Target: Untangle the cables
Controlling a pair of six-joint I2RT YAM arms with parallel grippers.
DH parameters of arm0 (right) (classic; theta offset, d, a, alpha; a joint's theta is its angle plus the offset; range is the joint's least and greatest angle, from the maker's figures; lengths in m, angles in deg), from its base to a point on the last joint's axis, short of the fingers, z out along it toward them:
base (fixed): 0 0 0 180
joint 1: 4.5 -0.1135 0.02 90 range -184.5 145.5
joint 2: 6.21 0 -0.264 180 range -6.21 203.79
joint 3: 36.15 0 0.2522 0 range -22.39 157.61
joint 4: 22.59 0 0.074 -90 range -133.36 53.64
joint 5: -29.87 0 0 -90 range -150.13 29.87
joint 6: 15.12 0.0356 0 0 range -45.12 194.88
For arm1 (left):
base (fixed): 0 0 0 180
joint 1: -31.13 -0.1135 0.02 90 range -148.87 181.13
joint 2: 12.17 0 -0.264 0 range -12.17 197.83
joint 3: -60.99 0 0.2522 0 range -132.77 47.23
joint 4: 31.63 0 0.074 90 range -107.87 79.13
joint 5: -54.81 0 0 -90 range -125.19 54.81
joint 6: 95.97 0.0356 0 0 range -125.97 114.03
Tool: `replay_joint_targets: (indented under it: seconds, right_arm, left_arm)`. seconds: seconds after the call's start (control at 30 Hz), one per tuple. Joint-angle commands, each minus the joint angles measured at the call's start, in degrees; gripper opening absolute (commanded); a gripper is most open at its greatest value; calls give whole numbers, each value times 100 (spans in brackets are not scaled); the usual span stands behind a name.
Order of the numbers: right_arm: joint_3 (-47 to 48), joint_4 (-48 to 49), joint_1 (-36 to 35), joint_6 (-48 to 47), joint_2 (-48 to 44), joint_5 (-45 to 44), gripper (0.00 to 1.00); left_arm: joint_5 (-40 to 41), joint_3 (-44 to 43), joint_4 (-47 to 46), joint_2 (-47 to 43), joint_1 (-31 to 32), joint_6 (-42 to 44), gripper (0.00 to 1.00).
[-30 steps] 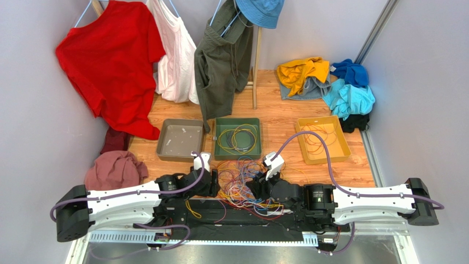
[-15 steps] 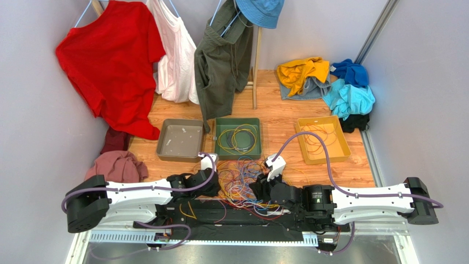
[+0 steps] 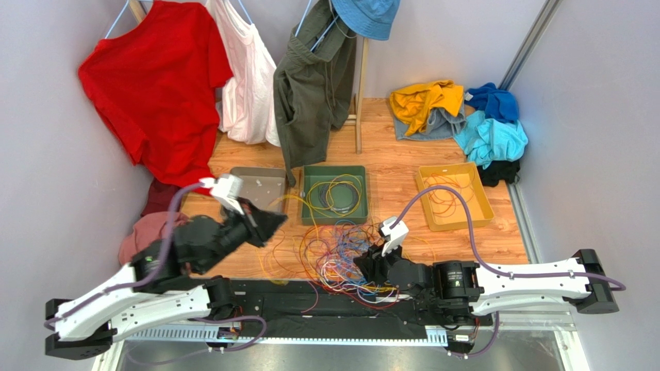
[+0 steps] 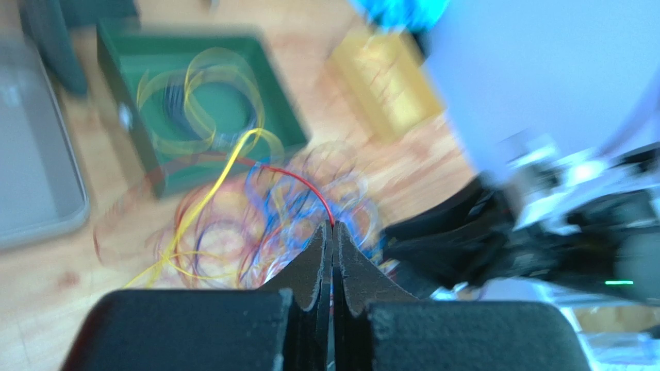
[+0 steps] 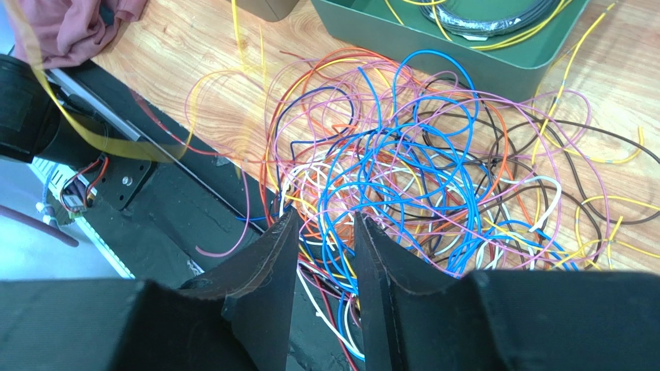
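Note:
The cables [image 3: 333, 251] lie as a many-coloured tangle on the wooden table in front of the green tray; blue, pink, orange, yellow and white loops fill the right wrist view [image 5: 418, 154]. My left gripper [image 3: 279, 219] hangs raised to the left of the tangle. Its jaws are pressed together on a thin red cable [image 4: 298, 182] that arcs from the tips [image 4: 333, 226] back down into the pile. My right gripper [image 5: 325, 216] sits low over the near edge of the tangle [image 3: 364, 267], jaws apart, with blue strands running between the fingers.
A green tray [image 3: 364, 193] holds coiled yellow and dark cables. A grey tray [image 3: 259, 179] lies left of it and a yellow tray [image 3: 453, 222] to the right. A pink cloth [image 3: 147, 232] lies at the left, clothes hang behind, and a black mat [image 3: 310, 297] covers the near edge.
My left gripper has shut and swung up and to the left, away from the tangle, drawing a strand with it. My right gripper has stayed at the tangle's near edge, its jaws narrowing slightly.

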Motion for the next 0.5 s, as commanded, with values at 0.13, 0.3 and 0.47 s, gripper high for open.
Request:
replay_joint_targets:
  seconds: [0.13, 0.3, 0.47]
  right_arm:
    - [183, 577, -160, -447, -69, -71, 36]
    - [157, 657, -265, -544, -209, -53, 39]
    - [-62, 937, -292, -596, -525, -132, 43]
  left_arm:
    - [-265, -2779, 972, 1152, 18, 1490, 0]
    - [-352, -4219, 1095, 1795, 18, 1992, 0]
    - [-845, -4785, 1174, 2305, 27, 2063, 0]
